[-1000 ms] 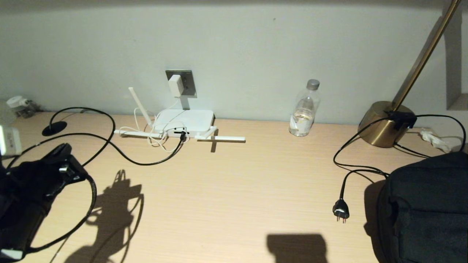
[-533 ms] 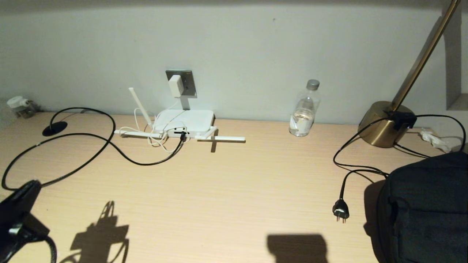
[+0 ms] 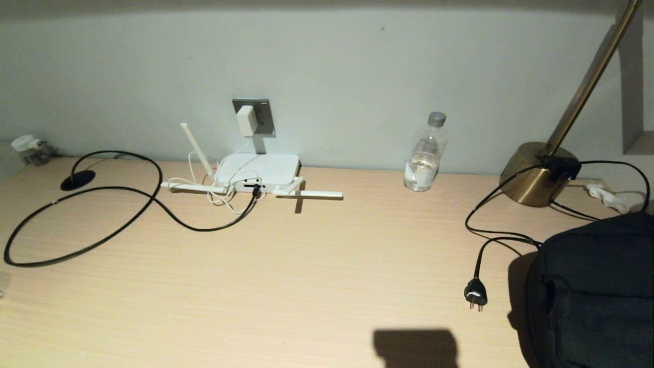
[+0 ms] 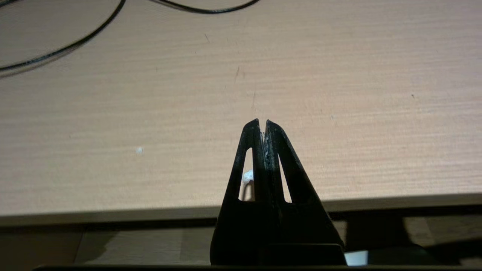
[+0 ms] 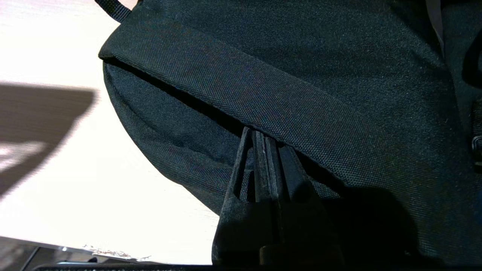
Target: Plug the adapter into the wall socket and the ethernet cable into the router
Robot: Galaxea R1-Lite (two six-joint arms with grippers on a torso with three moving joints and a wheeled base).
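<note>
Head view, read from the left: we see a long thin black ethernet cable (image 3: 82, 245) lying in a wide loop on the pale wood-grain tabletop (image 3: 317, 276) and running to the front edge of the flat white rectangular router (image 3: 258, 171) with its thin stick antennas, where its plug end appears seated in a dark port. Just above the router, the small white rounded-square adapter (image 3: 246, 120) sits on the square grey metallic wall socket (image 3: 254, 116), its thin white cord trailing down to the router. Both plugs look in place, so we judge the task essentially done.

Further right stand a clear plastic water bottle (image 3: 425, 153), then a round brass lamp base (image 3: 536, 174), a loose black two-pin plug (image 3: 475, 294) on its black cord, and a dark fabric bag (image 3: 592, 291).

In the left wrist view our left end effector (image 4: 262, 124) is clenched with nothing between its fingers, poised over bare tabletop near the front edge. In the right wrist view the right end effector (image 5: 260, 133) is likewise clenched and empty, close against the bag.

We judge the adapter light and rigid, best pinched across its flat sides. The cable is limp and light, so we would take it just behind its plug.
</note>
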